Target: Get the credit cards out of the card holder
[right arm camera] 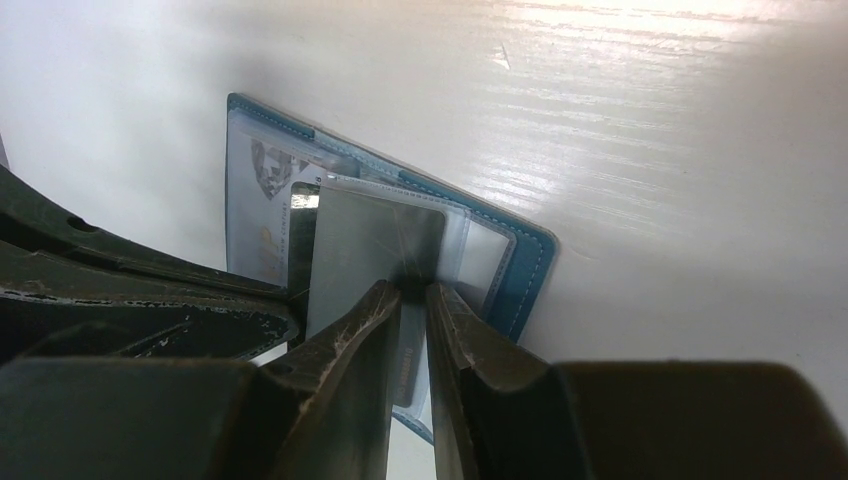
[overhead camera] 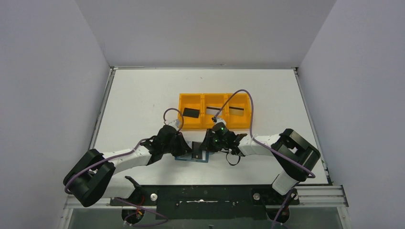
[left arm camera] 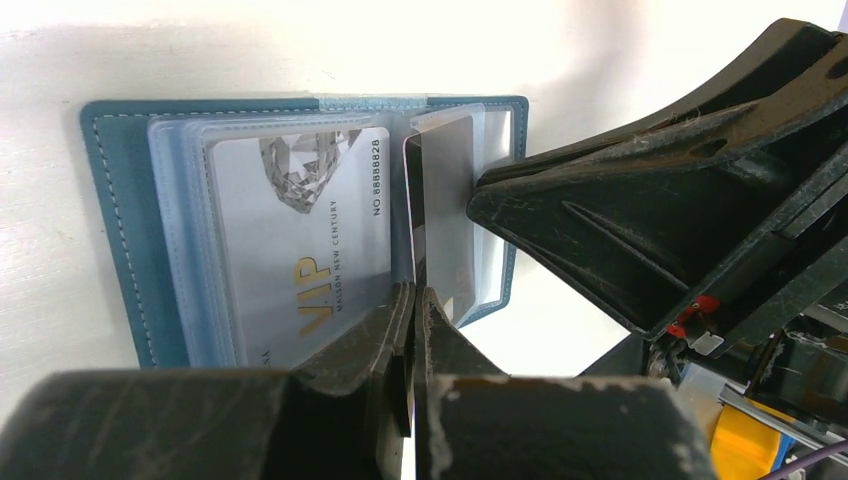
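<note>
My right pincer [right arm camera: 413, 290] is at the right side of a black card [right arm camera: 365, 245] in its clear sleeve. Its two fingers are drawn almost together. The card lies over the clear sleeves on one half of the card holder [left arm camera: 115, 220], and I cannot tell how much of it is still tucked inside its sleeve. My left pincer [left arm camera: 414, 295] is drawn together too, its tips at the black card's left edge by the fold. I judge it to be working the black card out of its sleeve, but I cannot tell whether a sleeve leaf is caught between the tips. The teal holder lies spread flat on the table [overhead camera: 143, 95], between my two wrists and just in front of the orange tray [overhead camera: 203, 102]. On its other half a pale VIP card [left arm camera: 300, 250] sits fully seated in its sleeve. Out in the tray there is one card in each compartment: a black card [overhead camera: 191, 113] at the left, a grey card [overhead camera: 214, 110] in the middle and a gold one [overhead camera: 236, 110] at the right. I judge the job well past halfway. Three cards are out, one is being worked out, and at least the VIP card is left, with perhaps more hidden under the stacked sleeves.
</note>
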`<control>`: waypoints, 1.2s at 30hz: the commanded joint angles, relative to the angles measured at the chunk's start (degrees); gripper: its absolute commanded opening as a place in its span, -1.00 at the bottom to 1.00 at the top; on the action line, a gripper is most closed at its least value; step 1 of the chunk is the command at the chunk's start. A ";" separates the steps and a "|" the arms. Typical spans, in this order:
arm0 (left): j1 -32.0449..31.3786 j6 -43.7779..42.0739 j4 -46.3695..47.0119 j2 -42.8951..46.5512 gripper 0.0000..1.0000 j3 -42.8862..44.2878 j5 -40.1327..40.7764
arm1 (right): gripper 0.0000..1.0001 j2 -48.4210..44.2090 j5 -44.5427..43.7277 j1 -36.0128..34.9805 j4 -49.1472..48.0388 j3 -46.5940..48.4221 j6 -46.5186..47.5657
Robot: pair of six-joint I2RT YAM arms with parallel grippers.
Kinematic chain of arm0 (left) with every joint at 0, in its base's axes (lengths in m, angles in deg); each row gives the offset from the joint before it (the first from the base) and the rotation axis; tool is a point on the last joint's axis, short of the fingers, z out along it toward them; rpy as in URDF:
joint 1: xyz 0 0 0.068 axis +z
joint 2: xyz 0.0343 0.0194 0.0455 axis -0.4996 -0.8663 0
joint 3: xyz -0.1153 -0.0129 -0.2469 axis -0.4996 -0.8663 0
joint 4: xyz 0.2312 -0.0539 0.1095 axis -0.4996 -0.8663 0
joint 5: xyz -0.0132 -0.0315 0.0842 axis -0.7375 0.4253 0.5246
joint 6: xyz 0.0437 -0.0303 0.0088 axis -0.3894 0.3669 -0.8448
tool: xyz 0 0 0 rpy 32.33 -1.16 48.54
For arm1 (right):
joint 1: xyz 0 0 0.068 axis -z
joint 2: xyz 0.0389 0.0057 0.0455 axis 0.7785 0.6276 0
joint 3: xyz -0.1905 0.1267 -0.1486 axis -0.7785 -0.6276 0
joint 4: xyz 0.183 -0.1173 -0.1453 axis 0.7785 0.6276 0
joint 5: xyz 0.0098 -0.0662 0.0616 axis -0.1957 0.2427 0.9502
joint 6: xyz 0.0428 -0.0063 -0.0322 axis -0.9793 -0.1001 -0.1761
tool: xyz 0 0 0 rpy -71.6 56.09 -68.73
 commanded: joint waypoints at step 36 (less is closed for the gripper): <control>2.99 2.89 12.65 0.40 -0.81 -3.21 -4.25 | -0.68 0.05 -2.25 1.00 3.67 -2.23 -0.49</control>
